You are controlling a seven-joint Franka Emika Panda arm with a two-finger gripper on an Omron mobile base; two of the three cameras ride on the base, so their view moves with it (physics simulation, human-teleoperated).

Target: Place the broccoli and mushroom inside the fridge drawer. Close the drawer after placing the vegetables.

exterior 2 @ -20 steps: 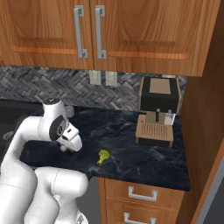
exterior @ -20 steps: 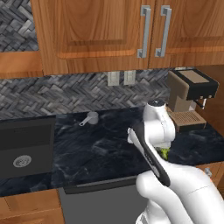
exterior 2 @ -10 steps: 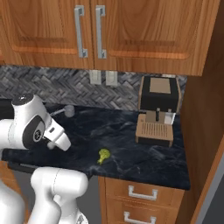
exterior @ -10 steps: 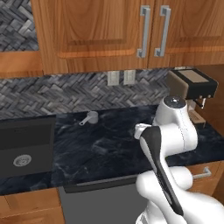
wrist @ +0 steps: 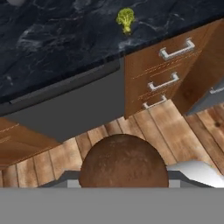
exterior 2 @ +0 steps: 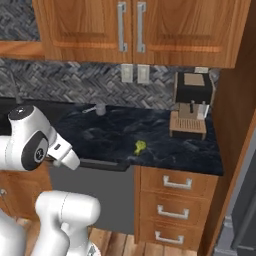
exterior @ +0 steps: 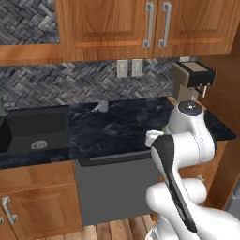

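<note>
A rounded reddish-brown mushroom (wrist: 124, 161) fills the bottom middle of the hand view. My gripper (wrist: 124, 180) is shut on it, and the cap hides the fingertips. The hand hangs out over the wooden floor, in front of the counter. The small yellowish-green broccoli (wrist: 125, 19) lies alone on the black marble counter (exterior 2: 165, 145), seen also as broccoli (exterior 2: 140, 146) near the counter's front edge above the wooden drawers. The fridge drawer is partly in view at the right edge.
Three wooden drawers with silver handles (exterior 2: 175, 183) stand under the counter's right end, beside a grey dishwasher front (exterior: 117, 187). A coffee machine (exterior 2: 192, 102) stands at the back right and a sink (exterior: 37, 129) at the left. A grey fridge side (exterior 2: 242, 215) shows far right.
The whole picture has shifted: the base has backed away from the counter, so lower cabinets and floor show. The arm has swung off the countertop. The broccoli lies where it was.
</note>
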